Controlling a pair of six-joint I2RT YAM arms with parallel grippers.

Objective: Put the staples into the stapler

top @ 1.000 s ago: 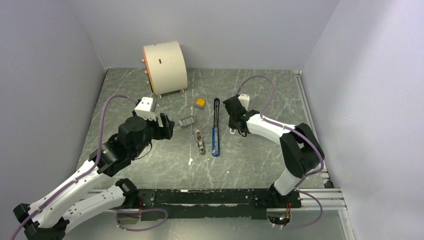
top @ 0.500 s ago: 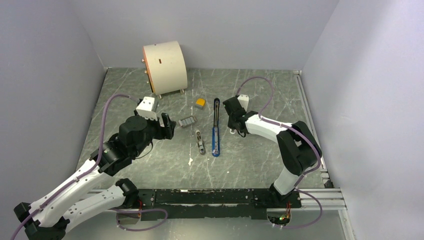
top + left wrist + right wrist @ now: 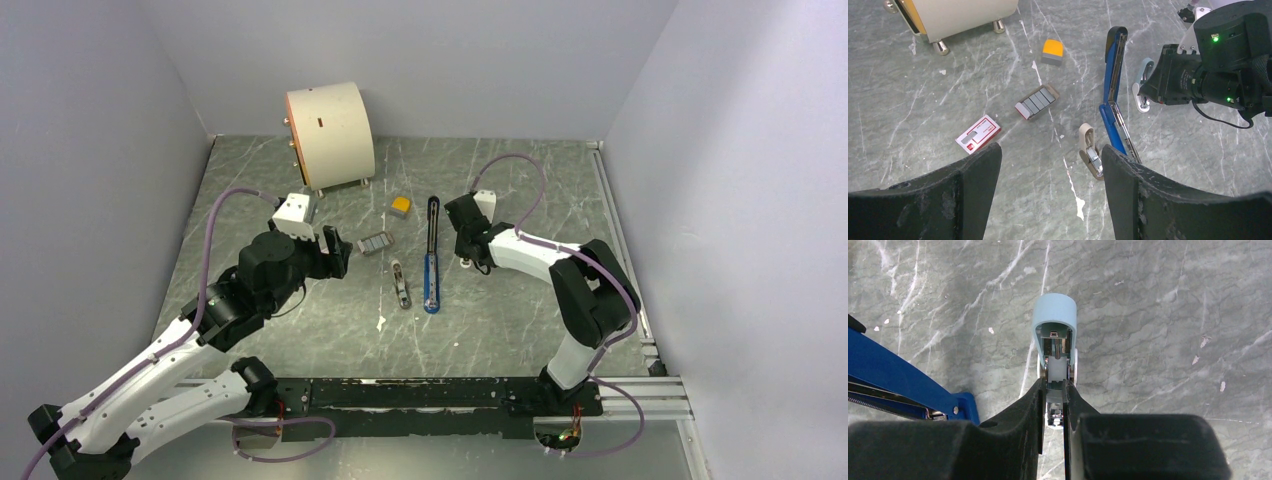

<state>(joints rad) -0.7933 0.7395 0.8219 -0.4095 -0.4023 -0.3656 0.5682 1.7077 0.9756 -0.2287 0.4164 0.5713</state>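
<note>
The stapler [image 3: 432, 255] lies opened out flat mid-table, blue with a black far end, and shows too in the left wrist view [image 3: 1113, 70] and at the right wrist view's left edge [image 3: 893, 375]. The staples [image 3: 376, 242] [image 3: 1037, 101], a ribbed grey strip, lie left of it. My left gripper [image 3: 333, 252] [image 3: 1050, 155] hovers open and empty near the staples. To the stapler's right, my right gripper [image 3: 467, 256] [image 3: 1054, 385] is shut at the metal end of a small pale-blue stapler [image 3: 1054, 325] [image 3: 1143, 85] resting on the table.
A beige-grey little stapler [image 3: 401, 284] [image 3: 1090, 151] lies just left of the blue one. A red-and-white box [image 3: 978, 134] sits under my left gripper. An orange-topped block [image 3: 401, 205] and a white drum [image 3: 330, 135] stand further back. Grey walls close three sides.
My right gripper has edged slightly left toward the blue stapler, still at the pale-blue one. The left arm has barely shifted.
</note>
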